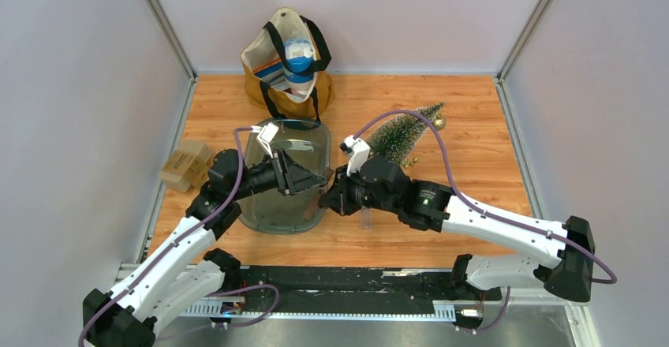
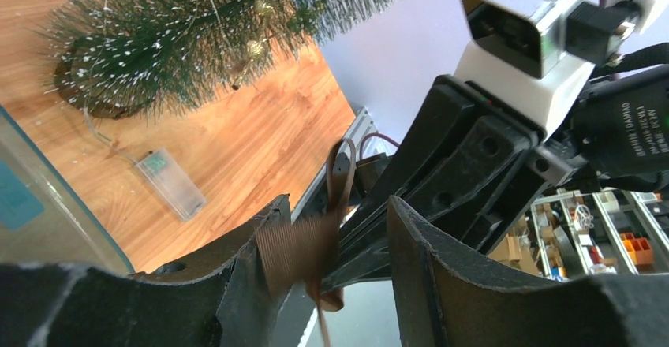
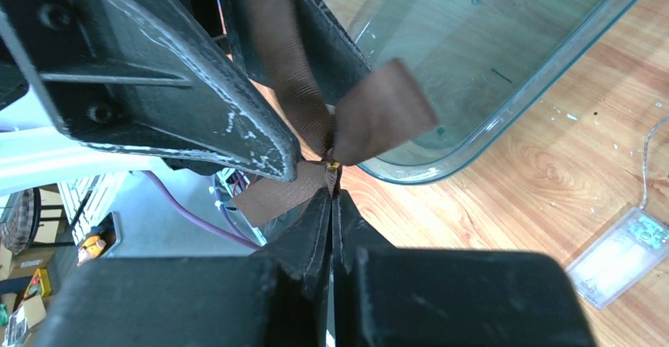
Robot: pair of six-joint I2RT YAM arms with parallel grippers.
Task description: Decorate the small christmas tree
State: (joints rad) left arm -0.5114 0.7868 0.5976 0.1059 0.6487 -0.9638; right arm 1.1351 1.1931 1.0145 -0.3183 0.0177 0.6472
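The small christmas tree (image 1: pixel 406 132) stands upright at the back right of the wooden table, gold beads in its frosted needles (image 2: pixel 197 31). A brown ribbon bow (image 3: pixel 347 118) hangs at the clear tray's right edge, and my right gripper (image 3: pixel 331 185) is shut on its knot. My left gripper (image 2: pixel 335 205) faces it from the left with its jaws apart around the bow (image 2: pixel 304 248). One loop of the bow lies against the left finger, and the other finger stands clear. Seen from above, both grippers (image 1: pixel 315 180) (image 1: pixel 327 193) meet tip to tip.
The clear tray (image 1: pixel 272 217) sits under the left arm, its rim (image 3: pixel 505 102) just beyond the bow. A clear battery box (image 2: pixel 170 183) with a thin wire lies between tray and tree. A tan tote bag (image 1: pixel 288 59) stands at the back and a cardboard box (image 1: pixel 183 166) at the left wall.
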